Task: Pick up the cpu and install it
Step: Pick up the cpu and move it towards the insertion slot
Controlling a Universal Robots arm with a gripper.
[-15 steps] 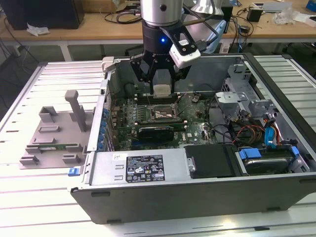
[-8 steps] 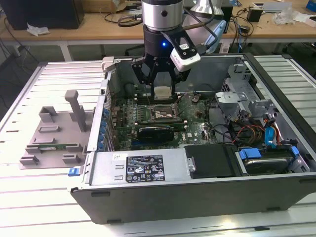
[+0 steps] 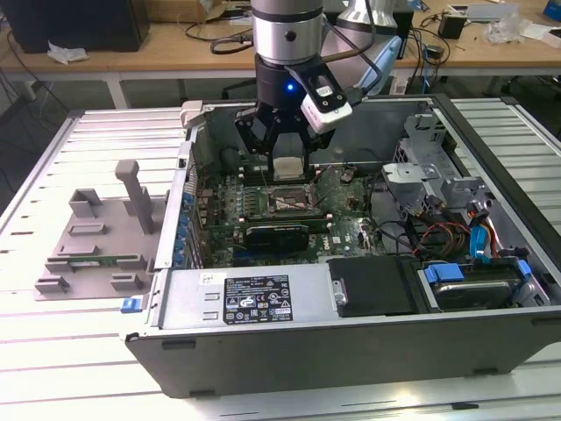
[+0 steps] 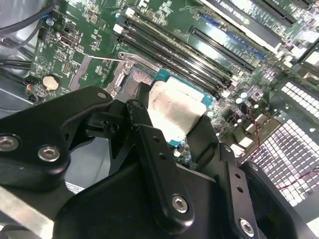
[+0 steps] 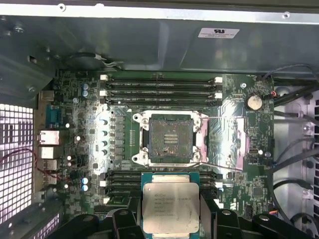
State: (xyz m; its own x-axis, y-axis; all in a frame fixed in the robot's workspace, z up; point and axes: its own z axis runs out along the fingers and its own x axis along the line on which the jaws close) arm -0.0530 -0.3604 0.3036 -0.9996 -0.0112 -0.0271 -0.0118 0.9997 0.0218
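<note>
Cpu [image 3: 287,167] pinched in the jaws, hanging above the open socket [image 3: 285,203]
At the exterior view's left the grey tray [image 3: 96,237] stands on the tabletop [image 3: 70,368]; right of it the jaws clamp the cpu by two opposite edges, clear of the socket; a tilted or skewed lowering could bend the contacts; a weak pinch could drop it onto the motherboard [image 3: 346,230].
</note>
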